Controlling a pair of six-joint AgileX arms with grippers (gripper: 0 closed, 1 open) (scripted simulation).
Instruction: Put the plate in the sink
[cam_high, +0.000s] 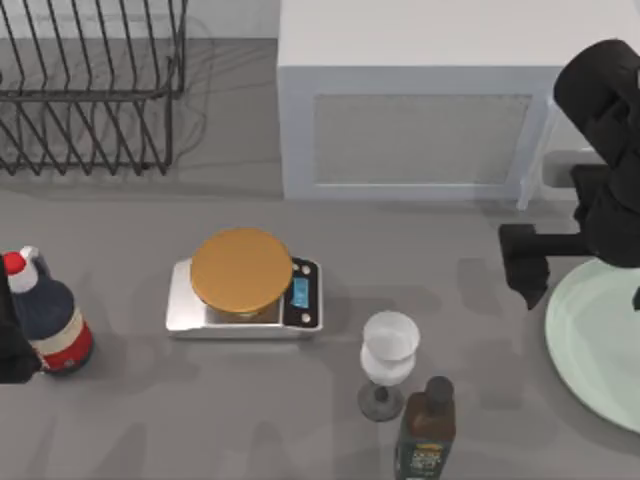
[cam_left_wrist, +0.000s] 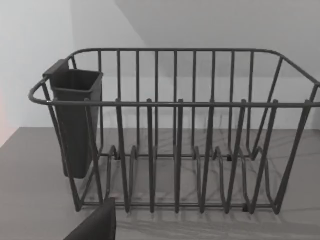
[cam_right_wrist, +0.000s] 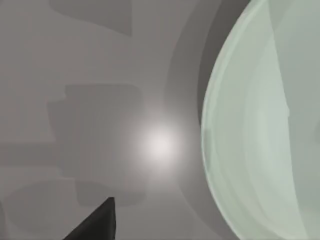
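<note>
The pale mint-green plate (cam_high: 598, 345) lies flat on the grey counter at the right edge, partly cut off by the frame. In the right wrist view its glossy rim (cam_right_wrist: 235, 150) curves past close by. My right gripper (cam_high: 580, 285) hovers over the plate's far left rim, open, with one black finger (cam_high: 526, 268) just outside the rim and nothing between the jaws. I cannot make out the sink; a pale strip (cam_high: 568, 166) shows behind my right arm. My left gripper (cam_high: 10, 352) is parked at the left edge.
A white microwave (cam_high: 420, 100) stands at the back. A wire dish rack (cam_high: 90, 90) (cam_left_wrist: 175, 135) holds a dark cutlery cup (cam_left_wrist: 75, 120). Mid-table stand a kitchen scale (cam_high: 243, 285) and a white goblet (cam_high: 388, 362), with a dark bottle (cam_high: 427, 432) at the front edge and a red-capped bottle (cam_high: 50, 320) at the left edge.
</note>
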